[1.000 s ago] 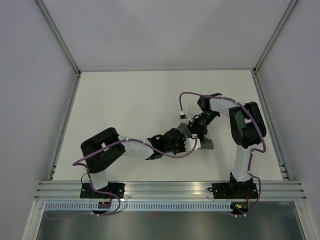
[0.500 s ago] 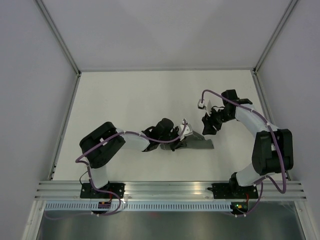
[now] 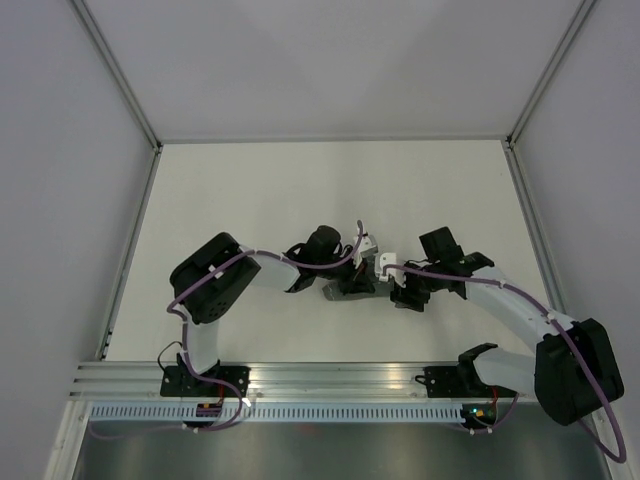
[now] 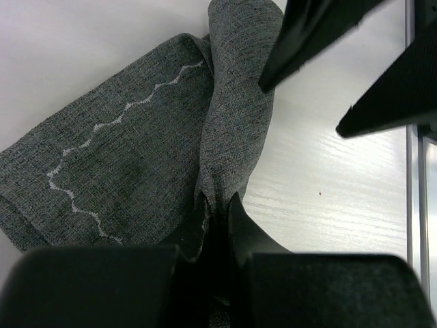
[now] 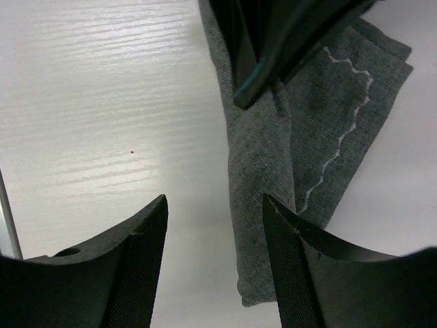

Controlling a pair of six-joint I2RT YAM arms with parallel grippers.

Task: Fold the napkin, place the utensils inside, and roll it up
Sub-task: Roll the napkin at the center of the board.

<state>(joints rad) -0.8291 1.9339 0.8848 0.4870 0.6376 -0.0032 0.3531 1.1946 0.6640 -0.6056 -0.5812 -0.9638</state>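
One folded grey napkin (image 4: pixel 130 150)

In the top view the napkin (image 3: pixel 336 293) is largely covered by the left gripper (image 3: pixel 358 281) and the right gripper (image 3: pixel 403 293). In the left wrist view its near end is hidden behind the left fingers (image 4: pixel 254 240), and the right fingers (image 4: pixel 311 31) are cut off by the top edge.

White bench (image 3: pixel 250 190) enclosed by plain grey walls (image 3: pixel 60 200) on three sides; aluminium rail (image 3: pixel 340 378) runs along its near edge.
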